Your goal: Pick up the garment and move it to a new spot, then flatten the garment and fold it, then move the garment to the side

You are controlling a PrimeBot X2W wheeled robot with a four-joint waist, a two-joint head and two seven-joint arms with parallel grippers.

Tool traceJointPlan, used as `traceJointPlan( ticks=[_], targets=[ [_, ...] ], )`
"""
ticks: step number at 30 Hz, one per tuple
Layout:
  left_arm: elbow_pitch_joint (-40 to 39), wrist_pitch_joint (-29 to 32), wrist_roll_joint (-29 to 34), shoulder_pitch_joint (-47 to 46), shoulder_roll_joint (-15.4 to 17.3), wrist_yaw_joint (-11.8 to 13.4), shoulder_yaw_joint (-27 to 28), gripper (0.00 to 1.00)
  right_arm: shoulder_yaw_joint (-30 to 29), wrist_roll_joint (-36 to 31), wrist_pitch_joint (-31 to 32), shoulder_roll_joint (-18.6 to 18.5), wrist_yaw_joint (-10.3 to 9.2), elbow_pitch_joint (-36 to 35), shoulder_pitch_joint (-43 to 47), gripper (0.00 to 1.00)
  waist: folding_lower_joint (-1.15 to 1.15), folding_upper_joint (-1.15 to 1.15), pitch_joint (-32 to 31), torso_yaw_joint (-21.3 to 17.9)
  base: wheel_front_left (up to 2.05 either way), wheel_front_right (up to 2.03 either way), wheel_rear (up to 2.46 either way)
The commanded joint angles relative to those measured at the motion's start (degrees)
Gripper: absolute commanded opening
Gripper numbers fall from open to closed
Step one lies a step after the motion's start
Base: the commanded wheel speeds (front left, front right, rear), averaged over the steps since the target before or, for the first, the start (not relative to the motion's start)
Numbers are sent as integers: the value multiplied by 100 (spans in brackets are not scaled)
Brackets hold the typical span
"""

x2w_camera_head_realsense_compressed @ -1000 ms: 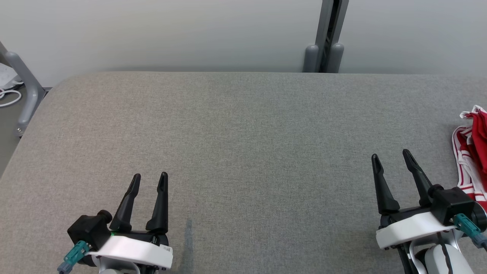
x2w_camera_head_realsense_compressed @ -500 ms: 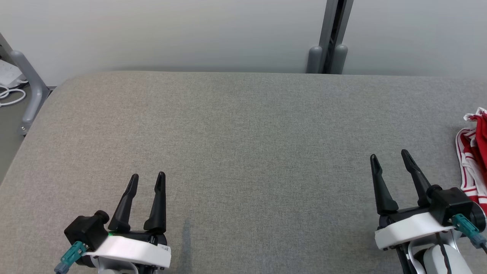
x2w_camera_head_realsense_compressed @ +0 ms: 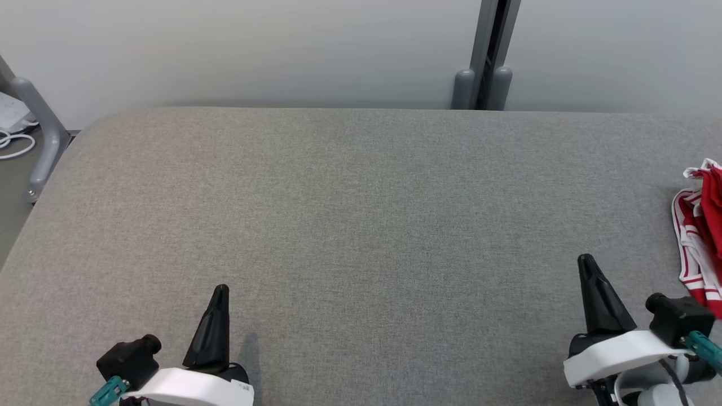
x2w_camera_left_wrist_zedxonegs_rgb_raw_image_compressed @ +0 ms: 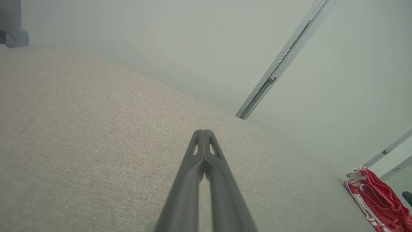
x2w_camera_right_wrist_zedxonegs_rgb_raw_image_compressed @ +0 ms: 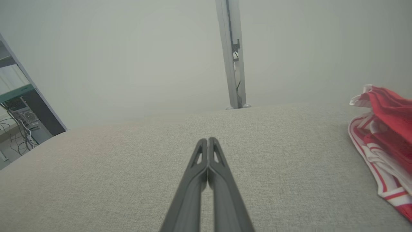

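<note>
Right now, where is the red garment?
In the head view, the red garment lies at the grey surface's right edge, just right of the right claw.

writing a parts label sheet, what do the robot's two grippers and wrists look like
The left gripper and right gripper match: long, tapering black fingers with small triangular cut-outs near the tips, a white wrist shell, and a black side block carrying a teal connector.

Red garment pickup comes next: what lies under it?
The grey fabric surface lies directly under the red-and-white garment. Anything tucked beneath its bunched folds is covered and cannot be seen.
</note>
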Motion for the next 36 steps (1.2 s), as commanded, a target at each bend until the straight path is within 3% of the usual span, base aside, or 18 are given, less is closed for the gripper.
traceJointPlan(
  ticks=[1,36],
  targets=[
    [-106,42,-255,-150,27,9,5,0,-102,320,77,-30,0,-140,-22,0,0,0,-6,-12,0,0,0],
    [-101,603,-2721,-408,80,-37,6,0,-827,3513,1005,-32,-1,-548,364,0,0,0,-121,-231,0,0,0]
  ],
)
